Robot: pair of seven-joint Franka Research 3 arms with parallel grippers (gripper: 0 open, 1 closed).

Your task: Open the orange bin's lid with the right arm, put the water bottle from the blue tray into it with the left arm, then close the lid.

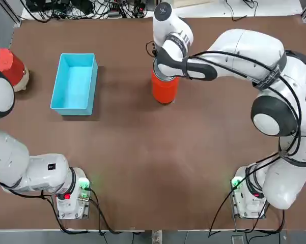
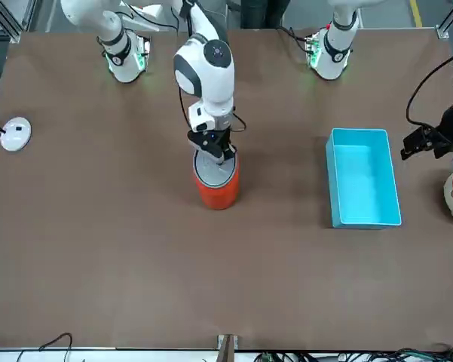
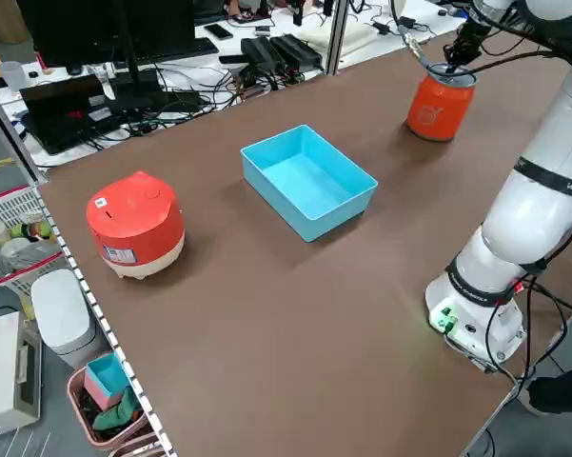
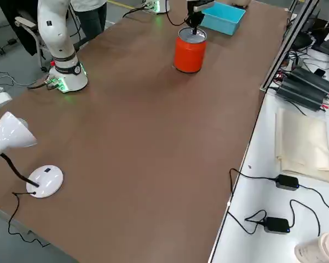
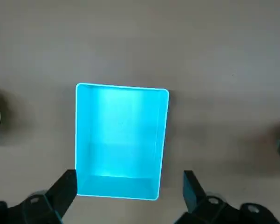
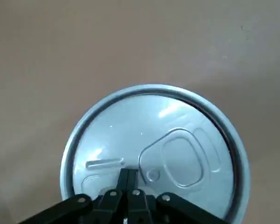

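- Three steps make up this job, and by my read all are nearly finished; the tall orange-red cylindrical bin [image 2: 216, 187] stands mid-table with its round silver-grey metal lid [image 6: 151, 144] seated flat on top.
- Right gripper [image 6: 128, 179] is down on that lid, fingers pinched together at the lid's surface near the embossed tab mark; whether they actually grip anything there is not clear.
- Left gripper [image 5: 129, 189] hangs high above the light cyan-blue rectangular plastic tray [image 1: 75, 83], fingers spread wide with nothing between them.
- That tray looks bare inside in every view, with no water bottle visible anywhere on the table!
- Off to the robot's far left sits a red dome-shaped object with a pale base [image 3: 135, 224], near the tray but apart from it.
- Judging from this, lid-closing is just ending; only withdrawing the gripper remains.
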